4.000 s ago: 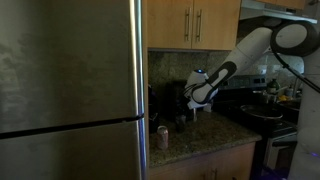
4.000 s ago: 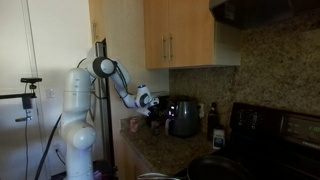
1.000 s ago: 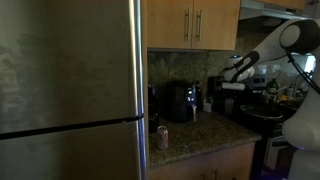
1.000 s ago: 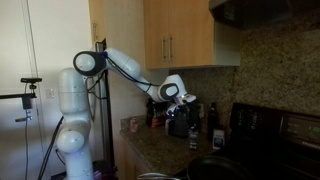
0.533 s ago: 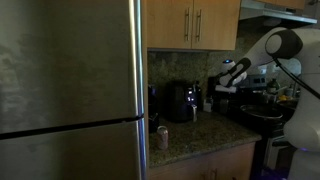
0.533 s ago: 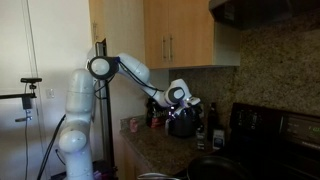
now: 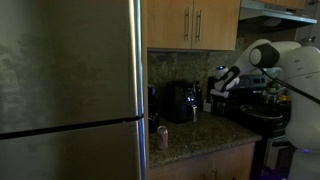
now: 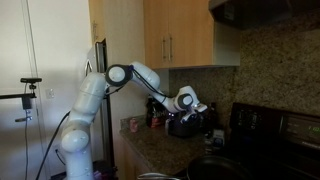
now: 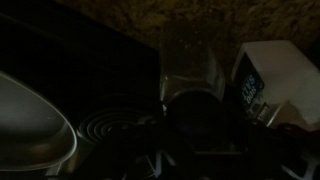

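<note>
Gripper [image 8: 191, 101] over counter by air fryer [image 7: 180, 101]. Jar [image 9: 190, 60] dead ahead in wrist view, near burner [image 9: 100, 128]. Dark, but jaws most likely grip it. Likely midway: reach and grasp done.

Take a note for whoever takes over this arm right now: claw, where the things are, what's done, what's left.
Claw: partly shut, most likely on the container.
It hangs over the counter, between the black appliance and the stove burner, at a clear container.
Done: claw is at the container.
Left: put the container down.
</note>
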Robot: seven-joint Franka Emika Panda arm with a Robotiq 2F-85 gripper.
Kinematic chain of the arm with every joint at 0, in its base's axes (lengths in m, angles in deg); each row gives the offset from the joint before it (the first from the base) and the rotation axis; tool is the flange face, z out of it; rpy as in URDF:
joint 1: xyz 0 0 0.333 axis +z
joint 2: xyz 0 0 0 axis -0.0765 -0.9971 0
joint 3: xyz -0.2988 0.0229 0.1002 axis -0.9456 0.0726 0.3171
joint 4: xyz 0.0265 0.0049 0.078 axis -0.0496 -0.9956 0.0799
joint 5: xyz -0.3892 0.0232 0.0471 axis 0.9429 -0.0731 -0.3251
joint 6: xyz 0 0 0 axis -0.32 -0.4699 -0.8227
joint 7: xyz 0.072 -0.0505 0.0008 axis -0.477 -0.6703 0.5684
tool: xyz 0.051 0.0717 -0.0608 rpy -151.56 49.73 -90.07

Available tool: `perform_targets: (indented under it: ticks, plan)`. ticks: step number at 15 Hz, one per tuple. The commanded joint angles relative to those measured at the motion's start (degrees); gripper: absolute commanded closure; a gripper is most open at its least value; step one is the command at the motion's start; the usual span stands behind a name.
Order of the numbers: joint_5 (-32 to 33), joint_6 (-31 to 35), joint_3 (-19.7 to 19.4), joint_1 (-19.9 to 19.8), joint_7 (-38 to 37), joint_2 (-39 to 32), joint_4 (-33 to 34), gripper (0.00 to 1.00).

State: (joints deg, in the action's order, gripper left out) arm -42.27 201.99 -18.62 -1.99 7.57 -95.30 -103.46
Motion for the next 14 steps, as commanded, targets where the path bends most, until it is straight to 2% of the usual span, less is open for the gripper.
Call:
perform_targets:
  ticks: [1,4,7,9,10,11,14]
  plan:
    - [-5.1,-1.9,-1.5,1.3,-0.6,-7.0,10.1,0.67]
    - [-9.1,-2.3,-1.8,1.4,-0.3,-10.2,14.0,0.67]
    - [-9.9,-2.5,-3.0,2.0,-0.5,-11.7,15.5,0.67]
    - [-10.4,-5.0,-3.0,2.1,0.6,-11.3,15.6,0.67]
    - [-9.7,-6.8,-3.2,2.6,0.9,-10.5,15.2,0.17]
    - [-9.5,-7.9,-2.8,2.7,2.1,-9.7,14.7,0.16]
    - [-8.1,-10.5,-3.0,4.1,4.0,-5.7,12.3,0.01]
